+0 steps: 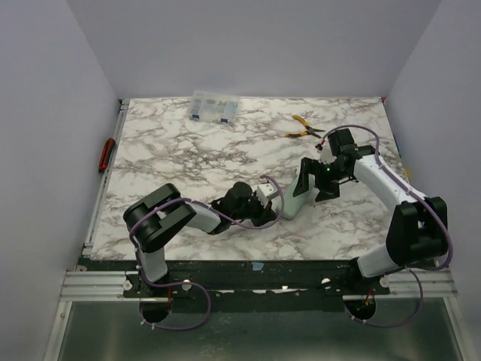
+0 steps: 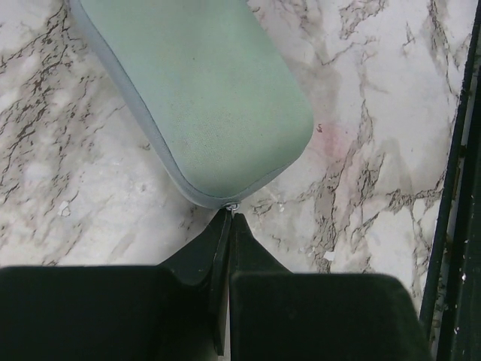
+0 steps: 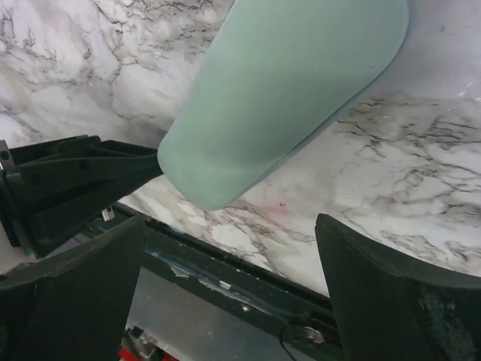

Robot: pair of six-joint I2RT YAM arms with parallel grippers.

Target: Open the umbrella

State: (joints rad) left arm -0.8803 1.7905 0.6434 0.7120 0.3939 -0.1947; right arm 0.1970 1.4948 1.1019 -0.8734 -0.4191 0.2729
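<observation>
The umbrella's pale, rounded case lies slantwise on the marble between the two arms. It looks pale grey-green in the left wrist view (image 2: 203,98) and in the right wrist view (image 3: 285,83). My left gripper (image 2: 230,213) is shut, its tips pinching a small metal ring (image 2: 232,206) at the case's near end, and in the top view it sits at that end (image 1: 259,203). My right gripper (image 1: 317,183) is open by the case's far end. Its fingers (image 3: 353,263) stand wide apart above the case, with nothing between them.
Yellow-handled pliers (image 1: 303,126) lie at the back right. A clear compartment box (image 1: 216,106) stands at the back edge. A red tool (image 1: 107,154) rests on the left rail. The table's dark front rail (image 3: 225,278) runs well in front of the right gripper.
</observation>
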